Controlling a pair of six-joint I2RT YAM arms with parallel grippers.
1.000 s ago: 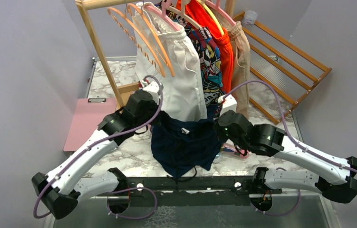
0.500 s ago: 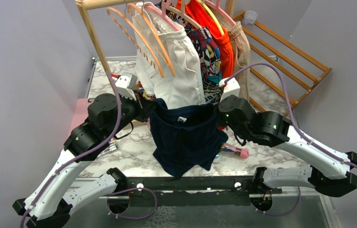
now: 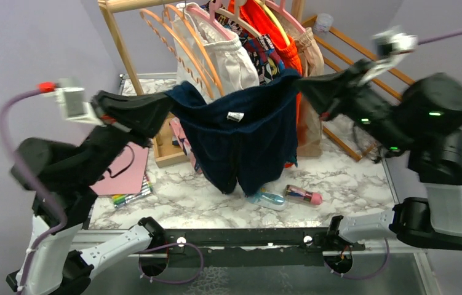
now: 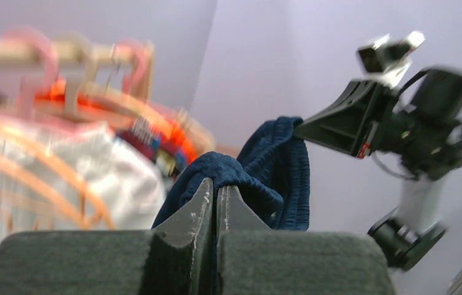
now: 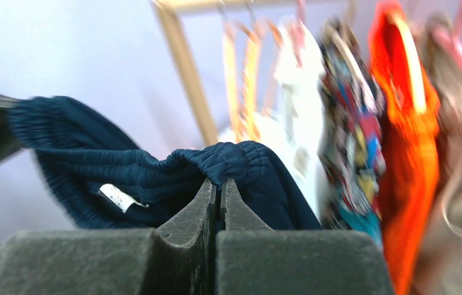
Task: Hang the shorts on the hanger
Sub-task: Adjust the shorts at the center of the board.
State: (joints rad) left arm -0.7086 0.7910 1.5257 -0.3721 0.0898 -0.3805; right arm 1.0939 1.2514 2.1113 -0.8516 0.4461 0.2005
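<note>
Navy shorts (image 3: 240,138) are held aloft at frame centre, the waistband stretched between two arms. The left end effector (image 3: 170,101) is clamped on the waistband's upper-left corner, and the right end effector (image 3: 301,83) is pinched on the upper-right one. The carrying stage is judged to be in hand, with nothing yet draped. The orange-tan hanger (image 3: 176,49) is seen on the rail at upper left, just behind the cloth. Bringing the waistband over its end is called for next. Room is tight, since white shorts (image 3: 228,58) crowd the hanger's right side. The legs dangle above the worktop (image 3: 339,178).
</note>
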